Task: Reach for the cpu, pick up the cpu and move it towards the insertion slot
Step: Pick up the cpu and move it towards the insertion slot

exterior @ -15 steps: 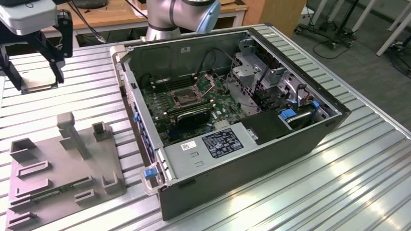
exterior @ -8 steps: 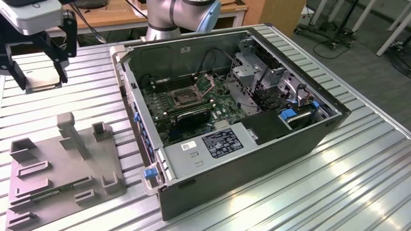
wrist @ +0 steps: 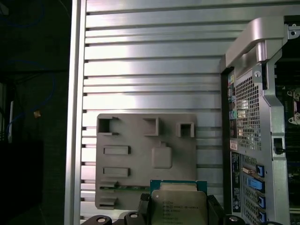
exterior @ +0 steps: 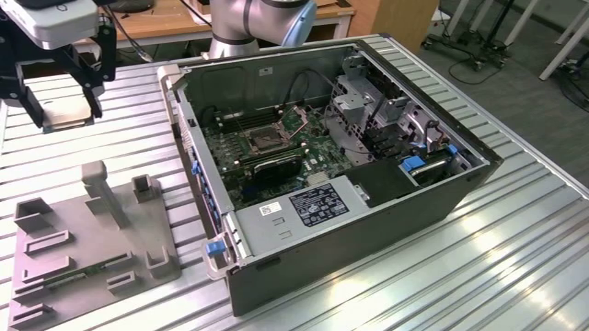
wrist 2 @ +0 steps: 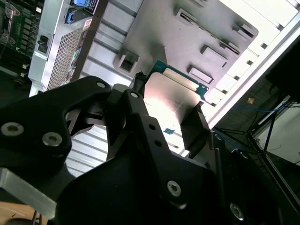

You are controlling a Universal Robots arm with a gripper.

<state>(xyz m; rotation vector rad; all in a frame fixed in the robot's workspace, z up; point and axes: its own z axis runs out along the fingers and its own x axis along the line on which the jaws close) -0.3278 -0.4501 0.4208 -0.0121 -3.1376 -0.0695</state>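
Gripper (exterior: 65, 116) is up high at the exterior view's left, over the slatted table (exterior: 515, 262). It's clamped on the cpu (exterior: 66, 112), one black finger (exterior: 92, 93) on each side, chip hanging clear of the table.

First wrist view: cpu (wrist: 178, 206) has its pale metal lid facing the cam, and a green edge peeks past the lid. Second wrist view: same grip seen from behind the jaws, cpu (wrist 2: 171, 101) pinched by two opposite edges, lid catching the light.

Gray plate (exterior: 92, 241) lies flat on the table, nearer the exterior cam than the gripper. In both wrist views the plate (wrist: 145, 150) sits beyond the chip, so cpu is above the table near the plate's edge, not touching it. Green mem stick (exterior: 81, 274) lies along a groove in the plate.

Case (exterior: 368, 227) rests on its side, open face up, to the exterior view's right of the plate. Slot (exterior: 261, 140) is inside it on the green board (exterior: 230, 155), a dark square w/ metal frame.

Cpu and slot are well apart, w/ the case wall between them. Arm base (exterior: 248, 27) stands behind the case.
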